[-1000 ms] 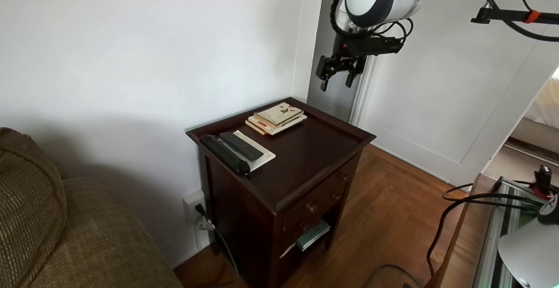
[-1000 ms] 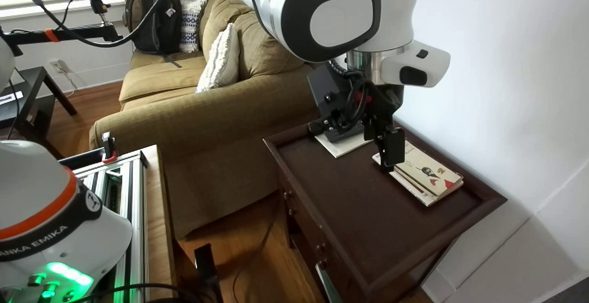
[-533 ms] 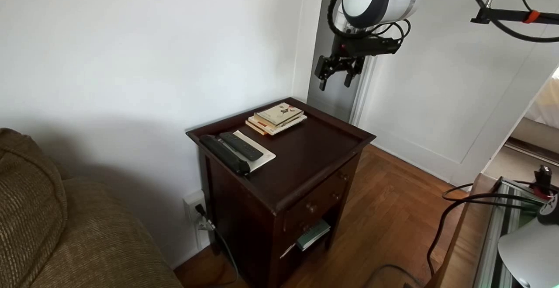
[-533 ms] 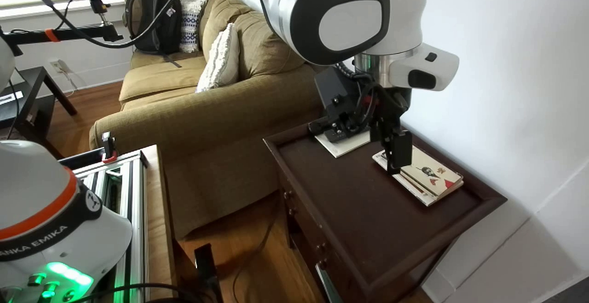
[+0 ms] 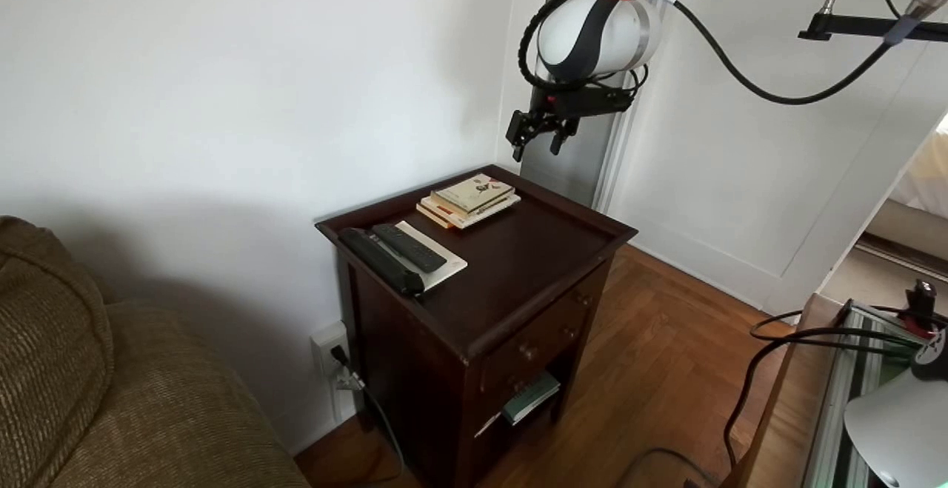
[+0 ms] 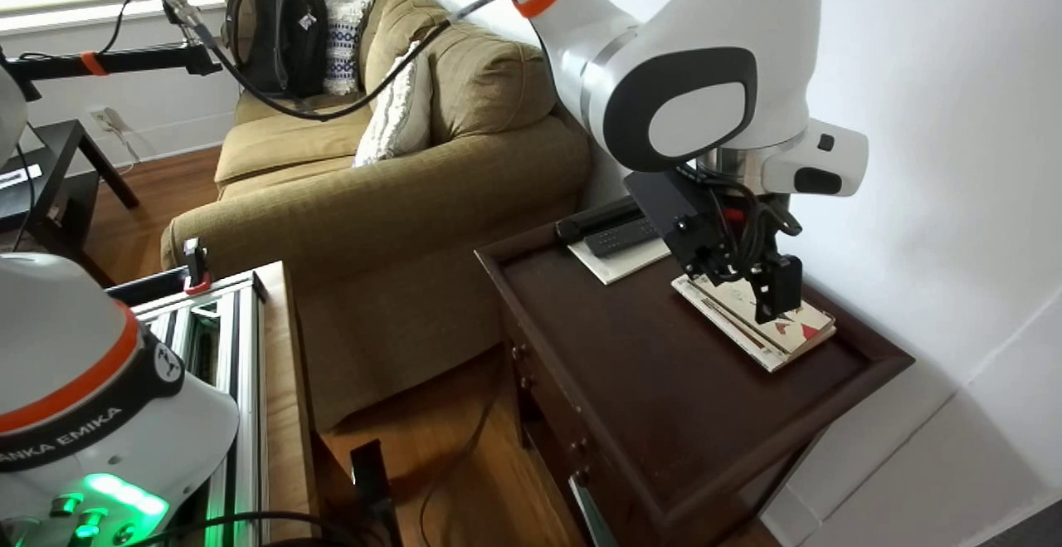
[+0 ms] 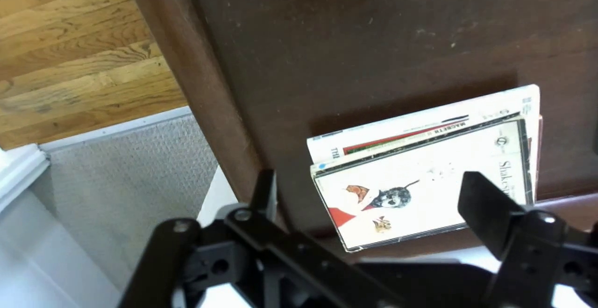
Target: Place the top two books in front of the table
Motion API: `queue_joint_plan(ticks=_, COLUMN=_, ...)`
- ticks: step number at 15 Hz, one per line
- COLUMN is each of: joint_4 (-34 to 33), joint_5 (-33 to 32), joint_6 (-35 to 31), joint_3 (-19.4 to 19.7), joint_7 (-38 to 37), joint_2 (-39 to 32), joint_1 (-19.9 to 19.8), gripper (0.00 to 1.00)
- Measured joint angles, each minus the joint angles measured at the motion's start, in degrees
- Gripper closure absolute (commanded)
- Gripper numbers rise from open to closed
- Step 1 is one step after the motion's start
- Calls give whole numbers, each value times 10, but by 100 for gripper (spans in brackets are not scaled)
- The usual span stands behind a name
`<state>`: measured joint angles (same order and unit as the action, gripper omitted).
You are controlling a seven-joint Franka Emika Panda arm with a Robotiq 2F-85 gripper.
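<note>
A small stack of cream books lies on the dark brown table (image 5: 552, 251), near its back corner by the wall. The top book (image 5: 474, 192) has a cream cover with a small figure and red marks; it also shows in the wrist view (image 7: 430, 205). Just under its edge a cream spine (image 7: 343, 161) with a blue dot shows; wider whitish books lie below. My gripper (image 5: 537, 152) is open and empty, above the stack and apart from it. In the wrist view its fingers (image 7: 369, 191) stand wide, with the top book between and beyond them.
A dark remote (image 5: 409, 246) and a long black object (image 5: 380, 260) lie on a white pad (image 5: 446, 269) at the sofa end of the table. The table has a raised rim. The sofa (image 6: 373, 223) stands beside it. A green book (image 5: 531, 399) lies on the lower shelf.
The arm has moved toward the wall and lower, bringing my gripper over the book stack. The gripper stays open. The books, remotes and table have not moved.
</note>
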<state>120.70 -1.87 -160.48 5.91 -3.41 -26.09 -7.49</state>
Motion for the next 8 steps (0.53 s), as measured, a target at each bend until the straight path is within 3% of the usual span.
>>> queue_joint_plan(ticks=8, joint_4=-118, joint_5=31, joint_6=-28, joint_3=-47, joint_7=38, joint_2=-116, joint_1=-11, gripper=0)
